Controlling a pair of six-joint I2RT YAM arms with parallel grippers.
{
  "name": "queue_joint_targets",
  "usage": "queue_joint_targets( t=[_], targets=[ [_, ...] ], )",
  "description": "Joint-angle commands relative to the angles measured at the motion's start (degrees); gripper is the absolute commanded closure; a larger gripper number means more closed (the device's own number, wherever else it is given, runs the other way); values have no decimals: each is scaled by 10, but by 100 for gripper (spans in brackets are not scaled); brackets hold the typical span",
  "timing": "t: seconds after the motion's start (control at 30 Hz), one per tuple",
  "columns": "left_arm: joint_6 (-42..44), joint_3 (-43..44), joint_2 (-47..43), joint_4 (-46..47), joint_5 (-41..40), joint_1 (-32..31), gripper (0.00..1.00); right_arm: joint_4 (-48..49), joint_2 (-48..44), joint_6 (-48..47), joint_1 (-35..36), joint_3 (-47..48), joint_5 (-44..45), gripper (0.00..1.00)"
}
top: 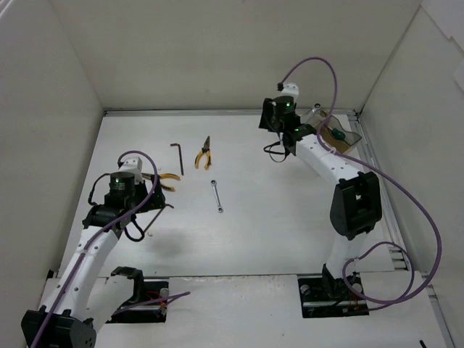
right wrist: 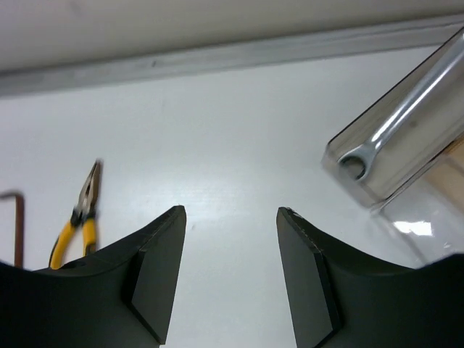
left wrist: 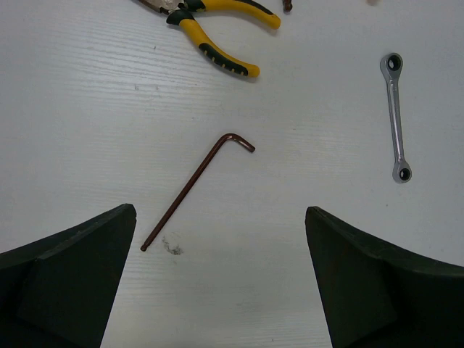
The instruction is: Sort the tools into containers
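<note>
My left gripper [left wrist: 221, 210] gapes over the hex key [left wrist: 196, 192], framing it (for a grab, I judge); right gripper [right wrist: 230, 210] parted, empty, box [right wrist: 428, 203] rightward.

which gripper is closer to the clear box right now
Right. The right gripper is just beside the clear box at the table's far right corner; the left gripper is across the table, above a hex key on the near left.

Left tool [left wrist: 220, 212] gapes wide; right tool [right wrist: 230, 212] has jaws partly apart.
</note>
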Motion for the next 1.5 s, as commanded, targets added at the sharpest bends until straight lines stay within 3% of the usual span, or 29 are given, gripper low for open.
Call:
queue_joint_targets(
  t=[0.0, 0.33, 0.63, 0.87, 1.47],
  targets=[
    [-14, 45, 1, -14, -11, 2, 0, -70, -45, -42, 52, -24, -22, 50],
    [-30, 44, -37, -51, -43, 2, 0, -180, -46, -14, 193, -32, -45, 50],
    [-28, 36, -69, -58, -72, 2, 0, -235, 48, 17, 287, 37, -33, 50],
    [-28, 35, -82, -62, -80, 2, 0, -264, 118, 51, 297, 81, -31, 58],
    [-25, 31, -91, -58, -68, 2, 0, -286, 225, 86, 301, 149, -1, 60]
  ],
)
